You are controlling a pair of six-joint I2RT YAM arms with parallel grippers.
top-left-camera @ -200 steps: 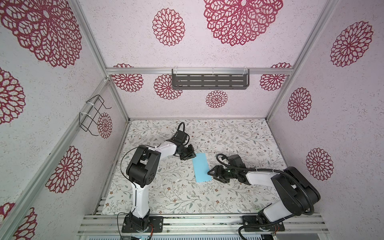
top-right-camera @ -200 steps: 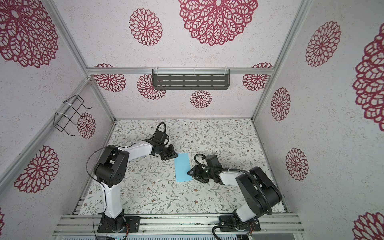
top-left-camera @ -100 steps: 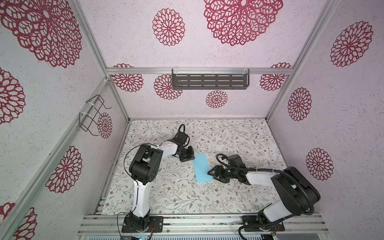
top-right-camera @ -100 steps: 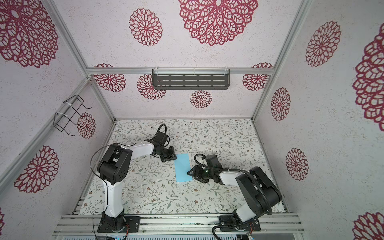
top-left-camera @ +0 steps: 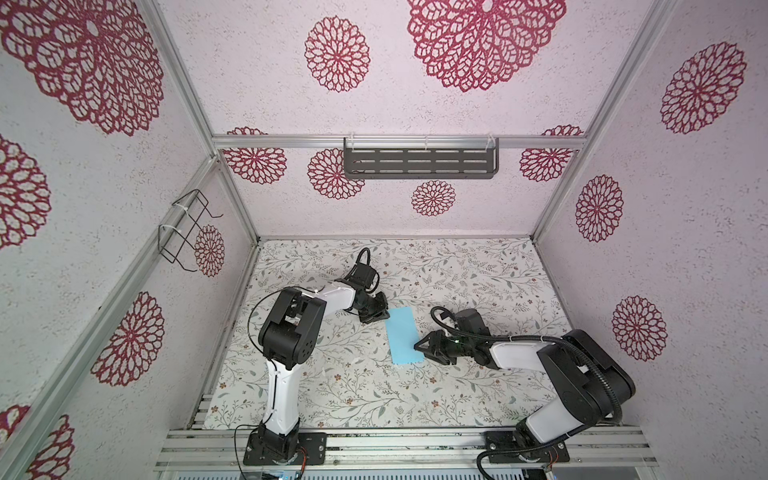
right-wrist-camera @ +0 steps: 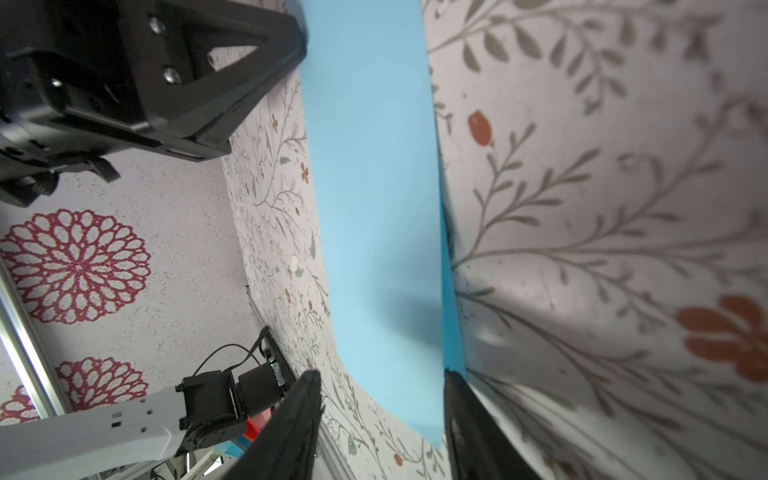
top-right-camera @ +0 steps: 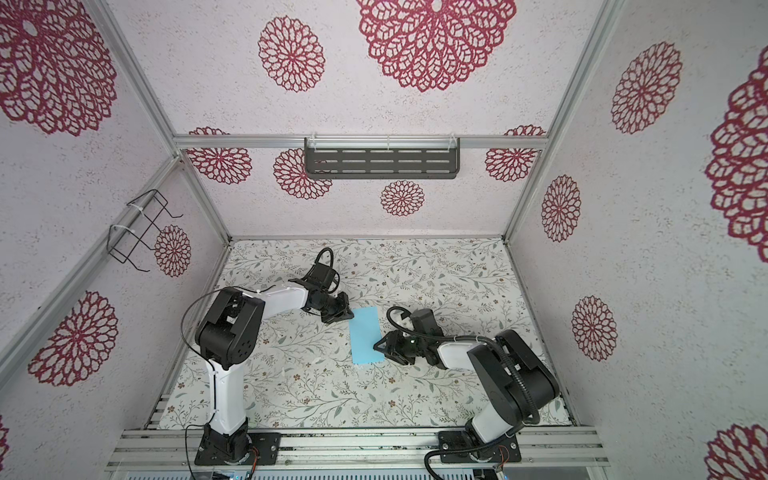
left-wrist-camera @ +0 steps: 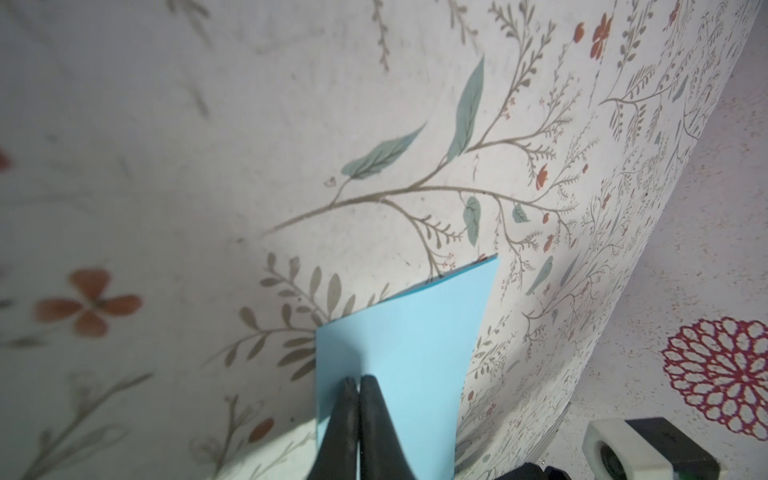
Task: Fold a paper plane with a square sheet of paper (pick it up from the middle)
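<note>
left end effector (left-wrist-camera: 358, 380) closed, sheet (top-left-camera: 402, 334) corner — right end effector (right-wrist-camera: 380, 376) parted, sheet edge

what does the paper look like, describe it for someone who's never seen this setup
Start at the floral-print table. Near its middle, between the left pincer and the right pincer, lies the light-blue paper, a narrow rectangle. It is the only plain, unpatterned thing on that surface.

Light-blue paper sheet (top-left-camera: 402, 336): you have one.
Robot arms: you have two, left arm (top-left-camera: 332, 297), right arm (top-left-camera: 515, 357).
Grippers: two, left gripper (top-left-camera: 385, 316), right gripper (top-left-camera: 419, 351).
Slotted wall shelf (top-left-camera: 419, 163): one.
Wire rack (top-left-camera: 185, 228): one.
</note>
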